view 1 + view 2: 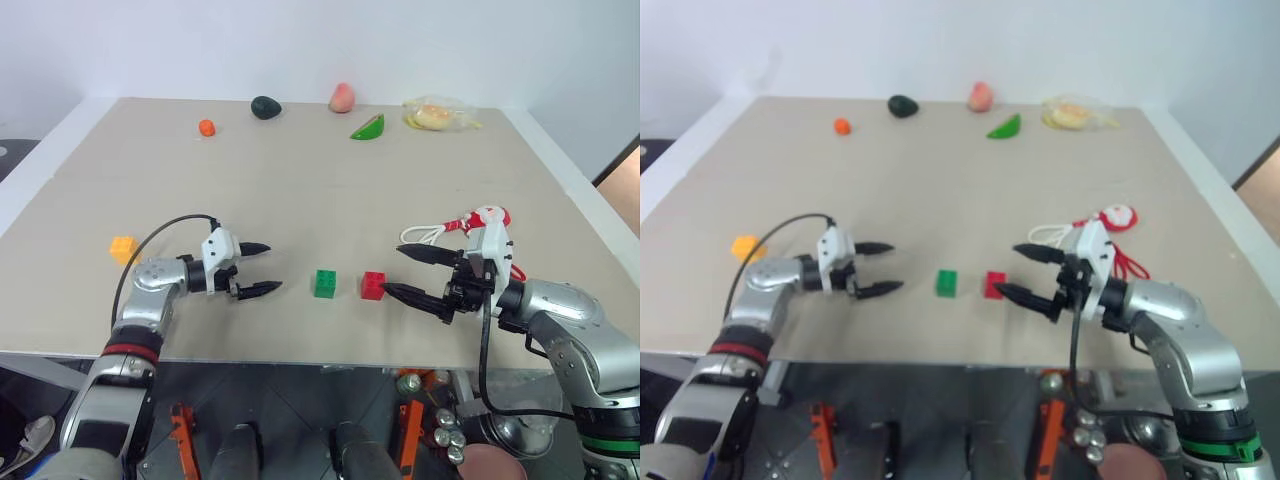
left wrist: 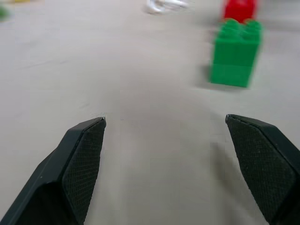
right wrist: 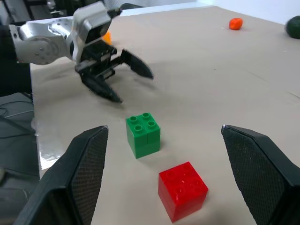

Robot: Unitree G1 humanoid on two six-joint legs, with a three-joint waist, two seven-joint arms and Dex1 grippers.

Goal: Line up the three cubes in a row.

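Item: three cubes, rigid light studded plastic, I judge; grip flat sides. Green cube (image 1: 325,283) and red cube (image 1: 373,285) between my released left end effector (image 1: 257,268) and released right end effector (image 1: 408,272); yellow cube (image 1: 123,248) behind left, on desk (image 1: 300,190).

Green cube (image 1: 325,283), red cube (image 1: 373,285), yellow-orange cube (image 1: 123,248), beige table (image 1: 300,190)
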